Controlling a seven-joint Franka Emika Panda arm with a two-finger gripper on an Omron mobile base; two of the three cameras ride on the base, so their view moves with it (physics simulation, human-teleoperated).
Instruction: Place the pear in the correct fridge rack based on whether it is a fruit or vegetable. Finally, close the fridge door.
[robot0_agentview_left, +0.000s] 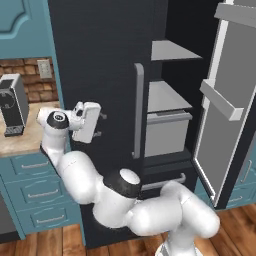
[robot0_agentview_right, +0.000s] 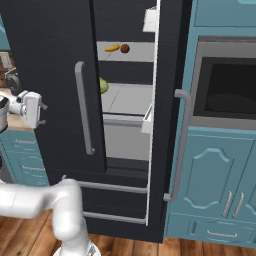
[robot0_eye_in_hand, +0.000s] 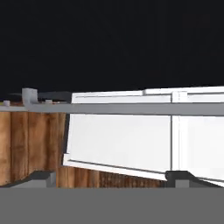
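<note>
We read the task as mostly done. In the right base view the pear (robot0_agentview_right: 125, 48) lies on the upper rack (robot0_agentview_right: 142, 52) near the top centre of the frame, just beside a banana (robot0_agentview_right: 112, 48) and apart from it. That is the fruit shelf by our reckoning, since the green leafy vegetable (robot0_agentview_right: 103, 85) sits on the lower slab, half hidden behind the edge of the shut left door (robot0_agentview_right: 55, 75). So we judge the placing finished.

What is left is the door. The right fridge door (robot0_agentview_left: 225, 100) stands wide open at the right of the left base view, its inner shelves facing us, and in the right base view we see it edge-on down the centre. It needs swinging shut.

The gripper (robot0_agentview_left: 101, 125) is at the left of centre in the left base view, in front of the shut left door, with the arm folded low across the bottom of the frame. Its fingers (robot0_agentview_left: 102, 116) stand wide apart and hold nothing; in the hand view the two tips (robot0_eye_in_hand: 43, 177) rise far apart at the bottom corners.

As we judge it, the arm must come round to the outer face of the open door, well apart from where the gripper is, and push it closed.
</note>
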